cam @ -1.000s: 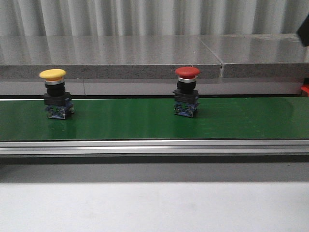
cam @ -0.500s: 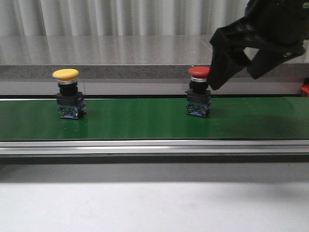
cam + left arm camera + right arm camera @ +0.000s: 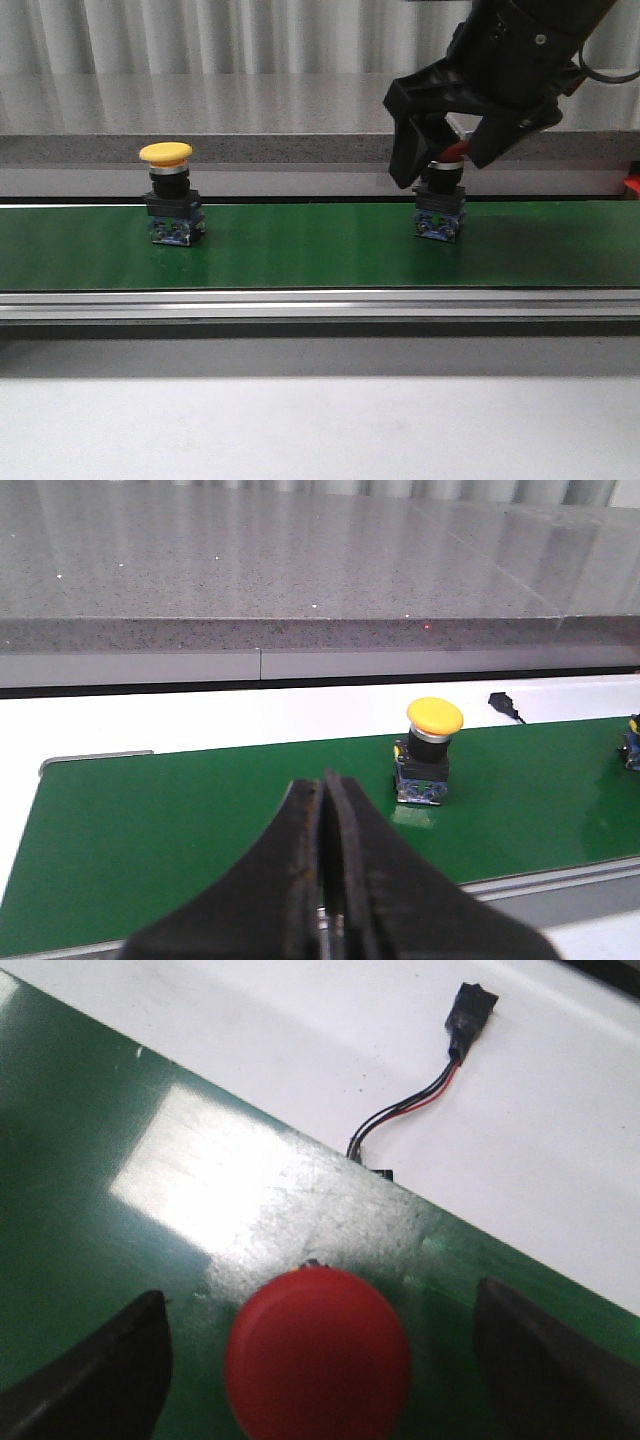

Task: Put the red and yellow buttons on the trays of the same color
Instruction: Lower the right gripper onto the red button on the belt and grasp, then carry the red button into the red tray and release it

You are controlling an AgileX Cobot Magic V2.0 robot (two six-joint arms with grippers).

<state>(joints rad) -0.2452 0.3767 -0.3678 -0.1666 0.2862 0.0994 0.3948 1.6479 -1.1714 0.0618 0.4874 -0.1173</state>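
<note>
1. red button (image 3: 441,205): domed glossy red mushroom cap on a black collar, boxy black body, blue/metal contact block at the base. it stands upright on the green belt (image 3: 300,250), long axis vertical, cap up.
2. right gripper (image 3: 445,155): black, blocky, matte. its jaws are spread wide, one finger on each side of the red cap, neither touching it. the cap sits between the fingertips, slightly nearer one of them in the right wrist view.
3. yellow button (image 3: 171,207): same build, yellow cap. also upright on the belt, well apart from the right gripper, off to its left in the front view.
4. left gripper (image 3: 325,875): two dark curved fingers pressed together, no gap, nothing between them. the yellow button stands ahead of it and a bit to the side, not touching.
5. belt: smooth, glossy green, with bright glare patches; a ribbed aluminium rail (image 3: 320,303) runs along its near edge. behind it is a speckled grey stone ledge (image 3: 220,120).
6. only in the right wrist view: the red cap from above, round. in both wrist views: a small black connector (image 3: 472,1012) on red/black wires lying on the white surface just past the belt edge.
7. only in the left wrist view: the belt's end and the white tabletop (image 3: 200,725) behind it. the left gripper does not appear in the front view.
</note>
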